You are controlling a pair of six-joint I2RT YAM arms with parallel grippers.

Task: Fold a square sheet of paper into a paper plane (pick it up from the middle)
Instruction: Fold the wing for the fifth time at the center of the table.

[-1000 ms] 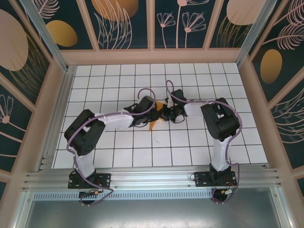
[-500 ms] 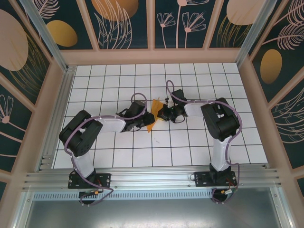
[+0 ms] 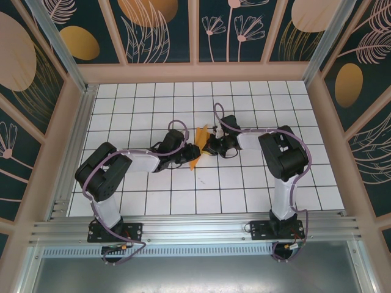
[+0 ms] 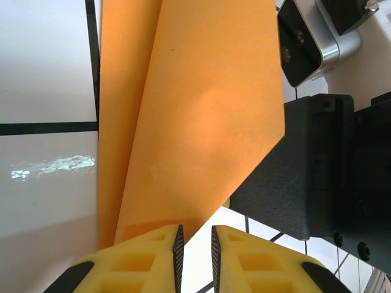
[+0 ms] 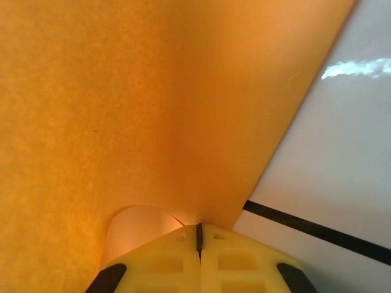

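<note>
Two grippers on one sheet, so which one has it?
— The right gripper (image 5: 198, 232). Its yellow fingers are pressed flat together, pinching the orange sheet (image 3: 196, 154) at its folded edge.
— And the left gripper (image 4: 195, 235)?
— Its jaws stand a narrow slit apart, with white tile showing through the gap. The sheet's lower corner sits just at one fingertip (image 4: 160, 239), not between them.
— Where is the paper?
— Mid-table (image 3: 256, 183), between the two wrists. It is doubled over and standing on edge rather than lying flat.
— Which step, would you say?
— A late fold, I judge. It's a narrow dart already, and the left looks to be regrasping.
— And next?
— The left must close on that corner squarely while the right holds firm. Thin paper slips or creases crookedly otherwise.
</note>
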